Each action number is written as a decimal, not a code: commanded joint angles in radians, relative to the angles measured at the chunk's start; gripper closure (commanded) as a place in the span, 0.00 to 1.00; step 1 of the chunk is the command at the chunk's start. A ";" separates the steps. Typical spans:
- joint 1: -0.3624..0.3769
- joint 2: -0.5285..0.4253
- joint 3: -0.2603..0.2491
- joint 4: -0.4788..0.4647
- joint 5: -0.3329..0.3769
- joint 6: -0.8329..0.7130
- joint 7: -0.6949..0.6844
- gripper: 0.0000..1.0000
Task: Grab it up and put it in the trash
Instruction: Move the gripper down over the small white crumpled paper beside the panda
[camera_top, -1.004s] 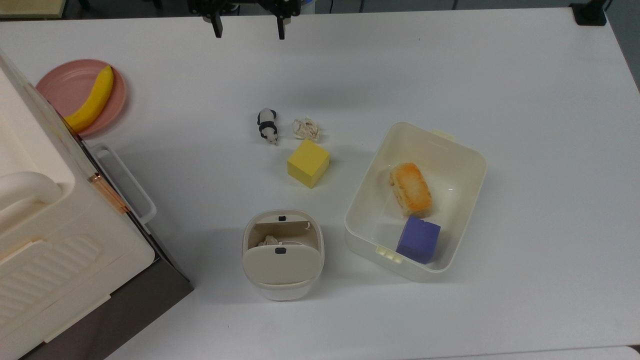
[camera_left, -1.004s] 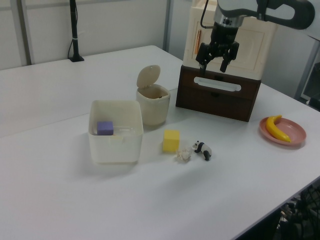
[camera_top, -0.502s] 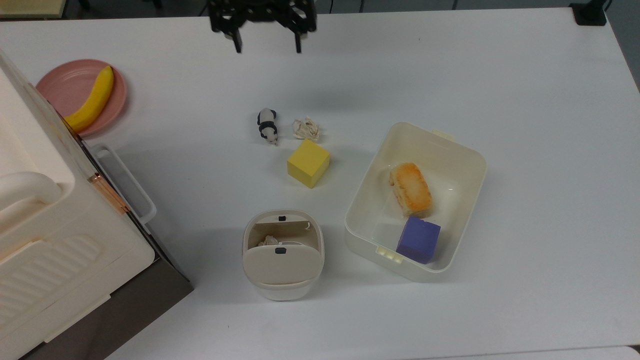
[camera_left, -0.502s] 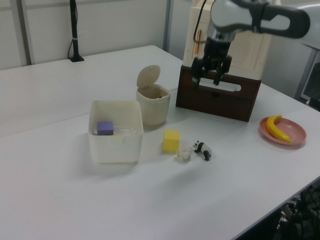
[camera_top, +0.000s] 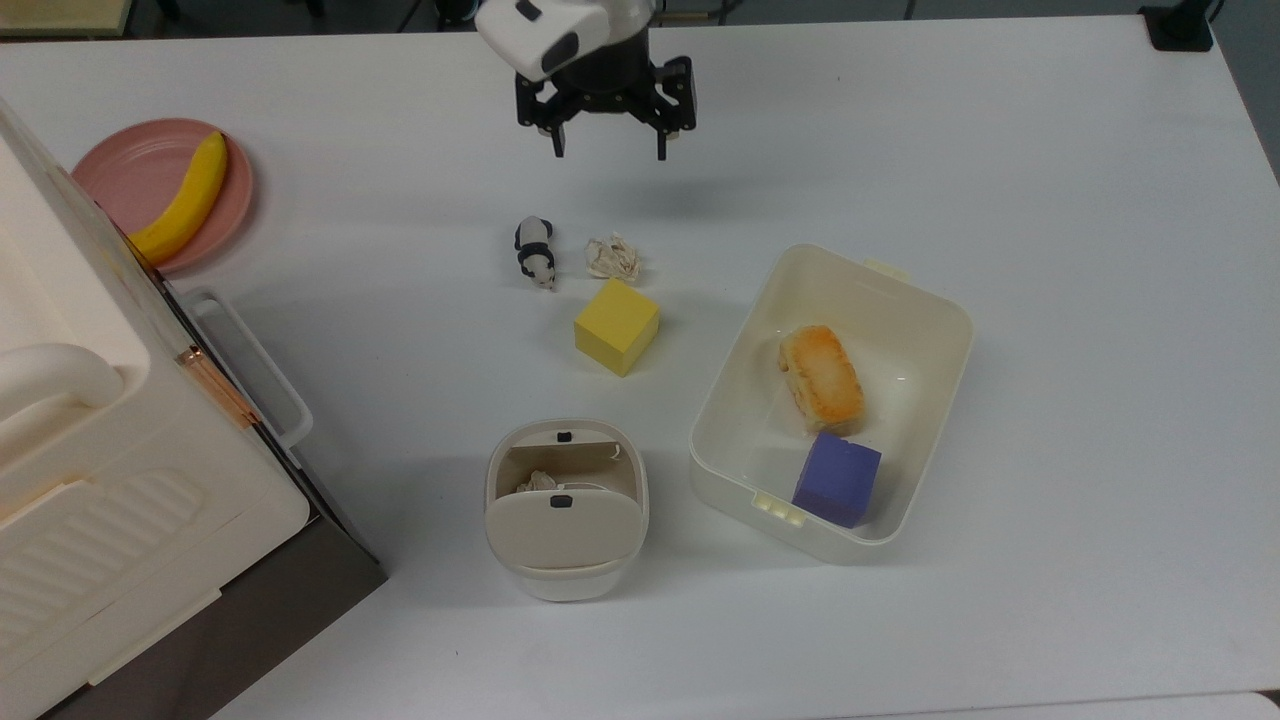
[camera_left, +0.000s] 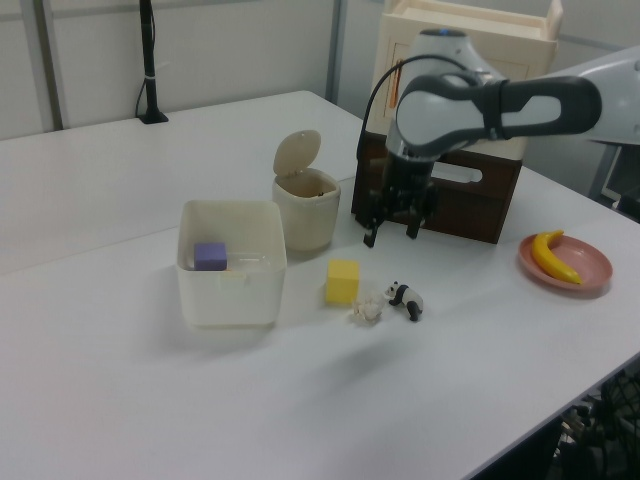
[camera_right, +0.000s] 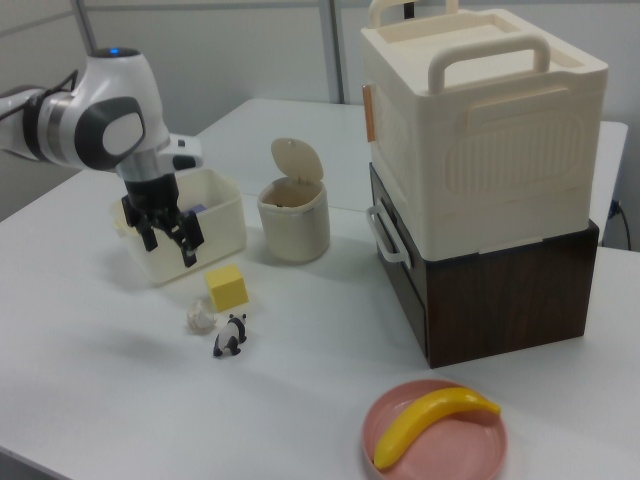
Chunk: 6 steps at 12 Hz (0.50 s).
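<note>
Crumpled off-white tissue wad (camera_top: 612, 257), wrinkly, lying free

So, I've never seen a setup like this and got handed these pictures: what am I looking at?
It is one robot arm with a two-finger gripper, open and holding nothing, hanging above a white table. Three fixed cameras film it: one from above, two from opposite sides. On the table lie a wad of tissue paper, between a panda figurine and a yellow cube. Nearby stand a small bin with its lid up, a tub holding bread and a purple block, a plate with a banana, and stacked storage boxes.
</note>
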 joint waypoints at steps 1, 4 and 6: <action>0.033 0.046 -0.010 -0.039 0.017 0.070 0.112 0.00; 0.033 0.057 -0.010 -0.089 0.017 0.110 0.192 0.00; 0.033 0.080 -0.010 -0.099 0.017 0.119 0.219 0.00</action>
